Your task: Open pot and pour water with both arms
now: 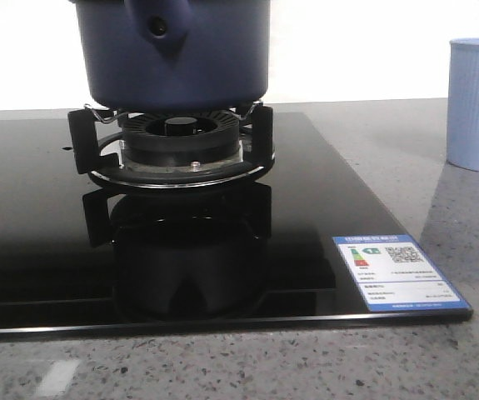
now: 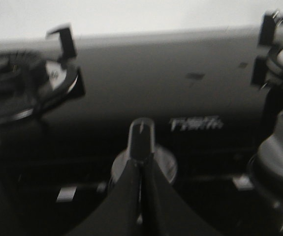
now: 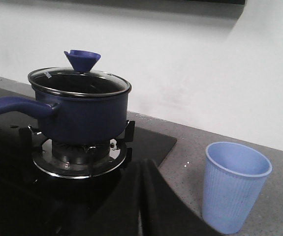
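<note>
The dark navy-blue pot (image 1: 172,58) stands on the gas burner (image 1: 172,146) of a black glass hob; its handle lug with a hole faces me. In the right wrist view the pot (image 3: 82,110) carries a glass lid (image 3: 79,81) with a blue cone knob (image 3: 82,59), its long handle (image 3: 8,105) pointing away to one side. A pale blue ribbed cup (image 3: 235,184) stands on the grey counter beside the hob, also in the front view (image 1: 478,104). My right gripper (image 3: 142,169) is shut and empty, short of pot and cup. My left gripper (image 2: 141,164) is shut and empty, just before a stove knob (image 2: 142,140). Neither arm shows in the front view.
The hob's glass plate (image 1: 322,208) has an energy label (image 1: 393,271) at its front right corner. The left wrist view shows a second burner (image 2: 18,88), a second knob (image 2: 279,152) and part of the pot's burner stand (image 2: 274,44). A white wall stands behind the counter.
</note>
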Robot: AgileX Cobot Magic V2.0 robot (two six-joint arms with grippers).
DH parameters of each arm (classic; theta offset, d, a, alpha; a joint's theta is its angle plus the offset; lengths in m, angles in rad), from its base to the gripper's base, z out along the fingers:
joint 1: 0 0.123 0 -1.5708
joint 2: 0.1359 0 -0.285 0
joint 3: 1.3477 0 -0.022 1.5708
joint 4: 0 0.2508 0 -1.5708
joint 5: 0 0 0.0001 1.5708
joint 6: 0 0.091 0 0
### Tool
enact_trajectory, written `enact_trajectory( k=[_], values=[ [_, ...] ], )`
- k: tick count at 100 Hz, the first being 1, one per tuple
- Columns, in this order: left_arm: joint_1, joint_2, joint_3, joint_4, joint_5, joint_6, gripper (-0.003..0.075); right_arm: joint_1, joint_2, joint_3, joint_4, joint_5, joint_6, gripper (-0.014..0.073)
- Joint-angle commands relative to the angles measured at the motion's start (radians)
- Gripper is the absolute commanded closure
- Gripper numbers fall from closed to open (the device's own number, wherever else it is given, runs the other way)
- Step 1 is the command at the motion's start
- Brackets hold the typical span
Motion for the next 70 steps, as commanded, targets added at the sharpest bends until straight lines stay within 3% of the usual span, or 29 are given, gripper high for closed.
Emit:
enact_trajectory(
  k=[1,70],
  values=[
    [0.015,-0.027,0.039,-0.012,-0.025,-0.016,0.0739,0.002,0.012,-0.023,0.026,-0.059,-0.009,0.0659],
    [0.015,-0.027,0.039,-0.025,-0.027,-0.016,0.0739,0.002,0.012,-0.023,0.026,-0.059,-0.009,0.0659]
  ],
)
